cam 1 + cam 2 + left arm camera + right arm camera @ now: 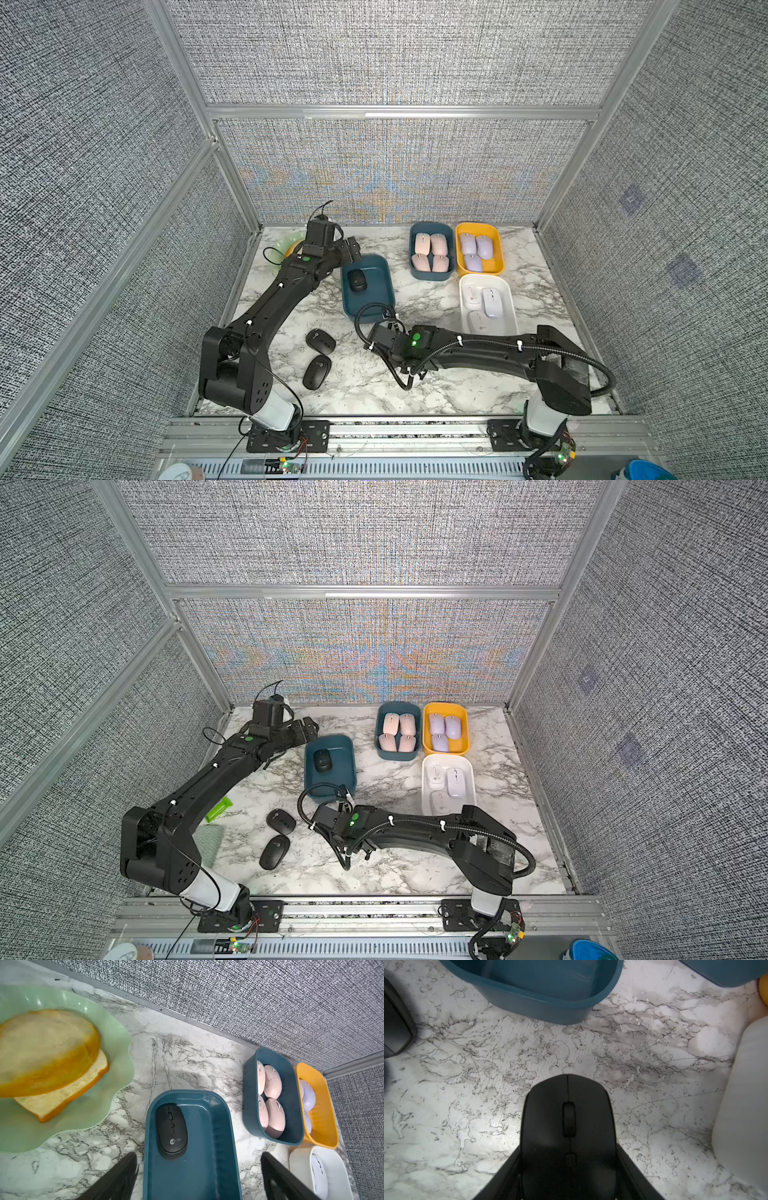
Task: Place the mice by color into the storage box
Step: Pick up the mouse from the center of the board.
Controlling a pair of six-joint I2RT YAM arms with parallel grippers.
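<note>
Fingers of the right gripper (569, 1167) pinch a black mouse (568, 1105) at 6 o'clock of the teal box (374, 303). The left gripper (198, 1155) fingers are spread, empty, over that box's one stowed black mouse (172, 1128). Boxed already: pink mice (422, 243), lilac mice (467, 243), seemingly three white mice (490, 297); two loose black mice (320, 341) lie at its 7 o'clock, not yet boxed.

Matt plastic mouse (569, 1126), marble-look tabletop (488, 1059)

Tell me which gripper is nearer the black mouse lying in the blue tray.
Left. The left gripper hangs open just short of the black mouse at the far end of the blue tray. The right gripper, holding a second black mouse, sits off the tray's near end.
</note>
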